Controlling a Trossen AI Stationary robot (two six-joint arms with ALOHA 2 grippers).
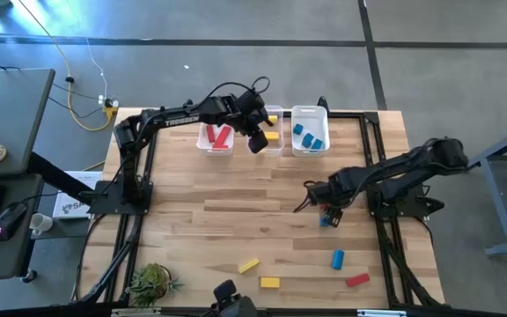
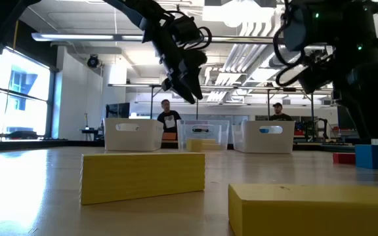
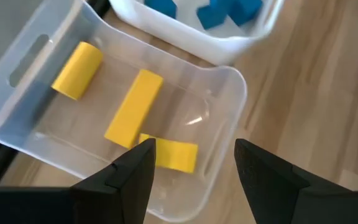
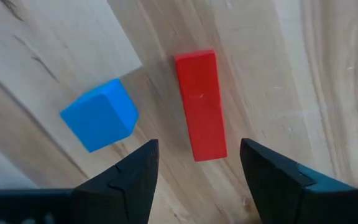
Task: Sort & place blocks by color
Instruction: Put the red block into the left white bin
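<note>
Your right gripper (image 4: 194, 171) hangs released over the red bar (image 4: 200, 104), so lower and clench, while the left gripper (image 3: 194, 168) waits, empty and released, above the yellow bin (image 3: 229, 87).

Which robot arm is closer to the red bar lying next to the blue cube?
The right. Its pincer hangs open right above the red bar, beside the blue cube. The left pincer is far off, open over the yellow bin.

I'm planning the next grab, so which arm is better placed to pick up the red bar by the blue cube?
Right. Its open gripper hangs just over the red bar; the left gripper, empty, is over the yellow bin.
</note>
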